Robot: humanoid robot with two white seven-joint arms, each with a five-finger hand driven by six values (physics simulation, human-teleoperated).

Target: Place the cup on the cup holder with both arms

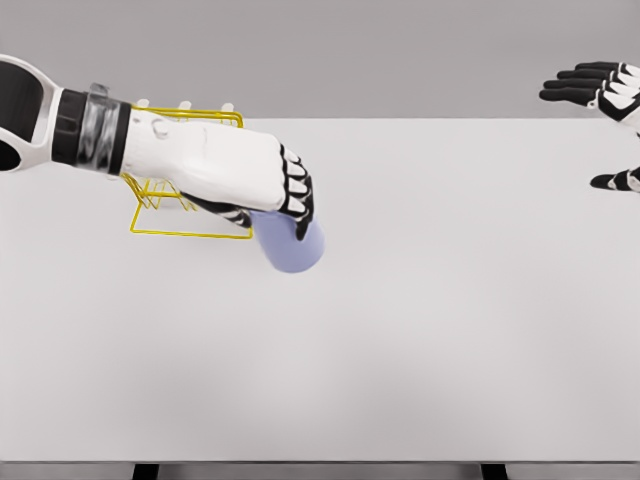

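Observation:
A pale lavender cup [293, 248] sits in my left hand [270, 205], whose fingers curl around its upper part; only the cup's lower body shows below the hand. Behind the hand and forearm stands a yellow wire cup holder [190, 232], partly hidden by the arm. The cup hangs just to the right of the holder's front right corner; whether it touches the table is unclear. My right hand [610, 100] is at the far right edge near the table's back corner, fingers spread and holding nothing.
The white table [400, 340] spans the view, its back edge near the top and its front edge at the bottom. Two dark table legs [145, 471] show below the front edge.

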